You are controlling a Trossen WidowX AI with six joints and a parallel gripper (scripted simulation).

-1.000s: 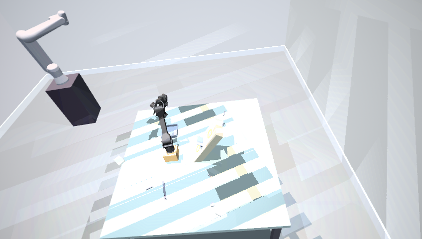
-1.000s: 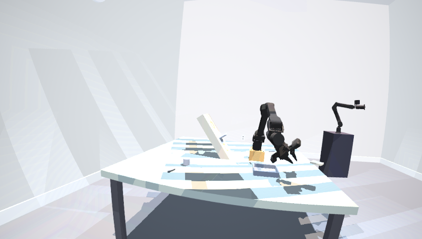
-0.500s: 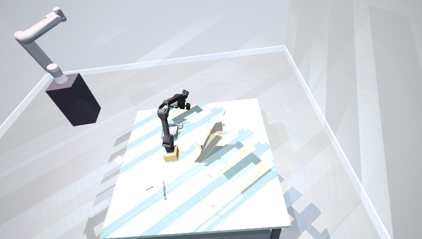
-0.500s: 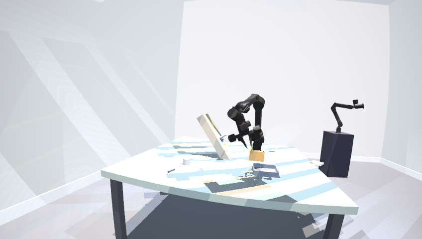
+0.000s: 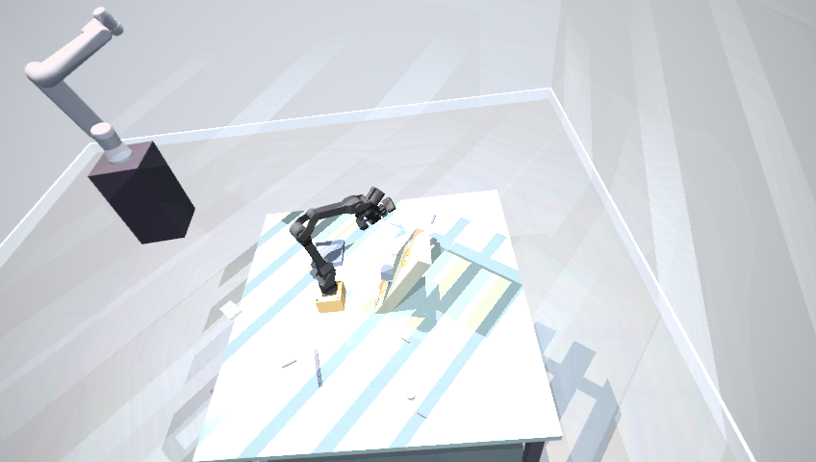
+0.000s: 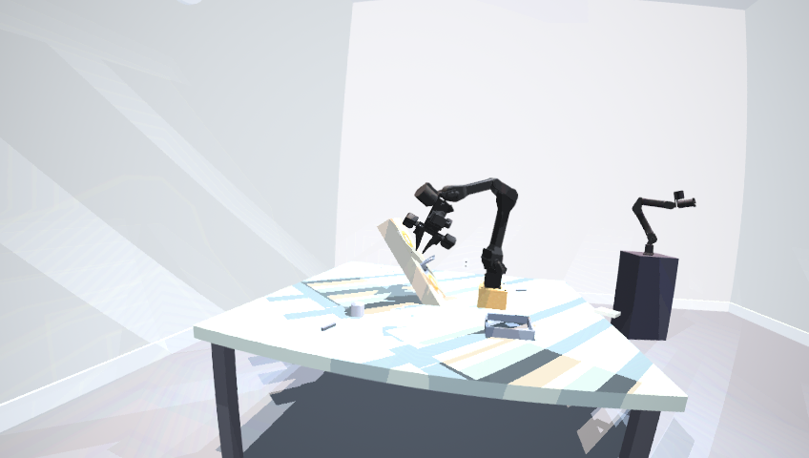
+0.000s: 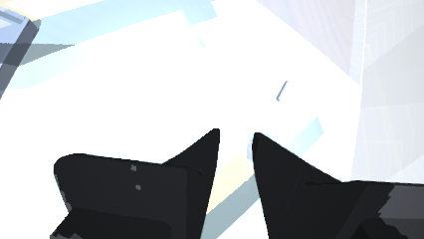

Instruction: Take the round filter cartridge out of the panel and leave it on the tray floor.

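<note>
Step in hand, by my reading: approach. Nothing is extracted yet.

- Service panel [image 6: 421,281]: a pale slab that leans on the table [image 6: 318,363], its face turned toward the arm.
- Filter cartridge [image 6: 406,234]: high on that face, marked by a yellow ring, apparently in its seat. The slots are too small to make out.
- Gripper [image 6: 424,247]: it hangs just beside the upper panel face with the tips aimed down. I cannot tell whether they touch it. In the wrist view the fingers are drawn near together with a slim gap and nothing between them. Only table shows beyond them, so they are not lined up on the cartridge.
- Next move, as I judge it: swing the tips square to the face, then find the two slots.
- Tray [image 6: 508,334]: it lies low, in front of the arm's tan base [image 6: 491,297] and well apart from the panel.
- Room: free air above the table for the carry. The tray sits near the table's front edge.
</note>
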